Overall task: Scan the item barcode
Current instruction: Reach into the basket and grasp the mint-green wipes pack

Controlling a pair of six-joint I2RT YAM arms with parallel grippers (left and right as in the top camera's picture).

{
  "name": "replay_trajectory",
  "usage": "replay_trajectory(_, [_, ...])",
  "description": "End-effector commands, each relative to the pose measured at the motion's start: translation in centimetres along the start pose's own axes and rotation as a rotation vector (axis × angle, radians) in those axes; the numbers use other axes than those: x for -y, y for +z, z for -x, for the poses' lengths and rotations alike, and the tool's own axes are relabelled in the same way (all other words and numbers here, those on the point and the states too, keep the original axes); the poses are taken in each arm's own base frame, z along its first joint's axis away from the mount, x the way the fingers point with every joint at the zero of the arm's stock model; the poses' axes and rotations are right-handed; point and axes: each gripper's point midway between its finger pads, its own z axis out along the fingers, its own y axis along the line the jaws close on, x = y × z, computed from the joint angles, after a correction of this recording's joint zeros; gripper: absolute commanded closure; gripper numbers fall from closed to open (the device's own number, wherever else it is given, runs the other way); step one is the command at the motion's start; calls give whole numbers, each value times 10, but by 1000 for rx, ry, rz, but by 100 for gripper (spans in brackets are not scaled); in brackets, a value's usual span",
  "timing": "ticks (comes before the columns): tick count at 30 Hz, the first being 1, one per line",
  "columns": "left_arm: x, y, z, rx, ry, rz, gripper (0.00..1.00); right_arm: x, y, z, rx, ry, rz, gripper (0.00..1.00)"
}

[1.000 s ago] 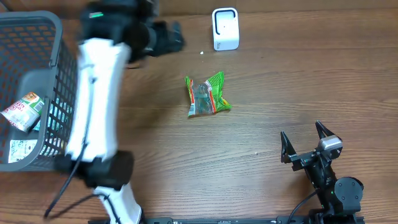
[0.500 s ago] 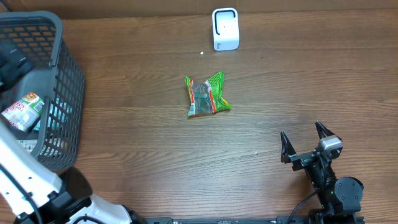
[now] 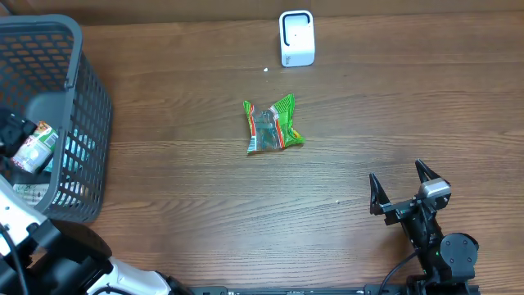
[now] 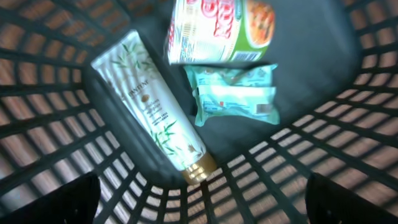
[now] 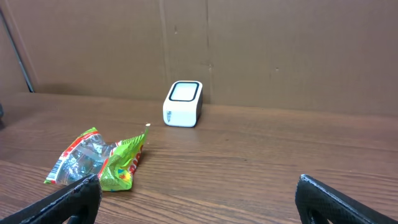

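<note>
A green and red snack bag lies crumpled in the middle of the table, also seen in the right wrist view. The white barcode scanner stands at the far edge. My left gripper is open over the grey basket, with nothing between its fingers. Below it lie a white shampoo tube, a noodle cup and a teal packet. My right gripper rests open and empty near the front right, facing the bag and scanner.
The basket's mesh walls rise around the left gripper on all sides. A cardboard wall stands behind the scanner. A small white crumb lies left of the scanner.
My left arm has swung from the far middle of the table over to the basket at the left and now looks down into it. The right arm has not moved.
</note>
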Motion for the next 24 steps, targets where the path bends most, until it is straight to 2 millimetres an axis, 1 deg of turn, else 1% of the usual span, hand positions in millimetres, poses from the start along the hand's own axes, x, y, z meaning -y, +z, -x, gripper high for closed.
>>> replay_trajectory(1, [3, 32, -14, -50, 28, 2, 5, -2, 0, -1, 6, 4, 11, 0])
replay_trajectory(4, [7, 58, -22, -62, 46, -1, 6, -2, 0, -1, 6, 4, 11, 0])
replay_trajectory(7, [16, 79, -27, -54, 95, -12, 6, -2, 0, -1, 6, 4, 11, 0])
replay_trajectory(11, [36, 102, -28, -34, 178, -33, 7, -2, 0, -1, 6, 4, 11, 0])
replay_trajectory(12, [46, 114, -29, -40, 209, -35, 7, -2, 0, -1, 6, 4, 11, 0])
replay_trajectory(14, [53, 127, -32, -54, 222, -36, 6, -2, 0, -1, 6, 4, 11, 0])
replay_trajectory(16, [55, 140, -35, -77, 210, -30, 6, -2, 0, -1, 6, 4, 11, 0])
replay_trajectory(19, [53, 160, -43, -127, 194, -13, 5, -2, 0, -1, 6, 4, 11, 0])
replay_trajectory(21, [48, 173, -47, -156, 181, 3, 5, -2, 0, -1, 6, 4, 11, 0])
replay_trajectory(24, [44, 186, -53, -190, 173, 17, 5, -2, 0, -1, 6, 4, 11, 0])
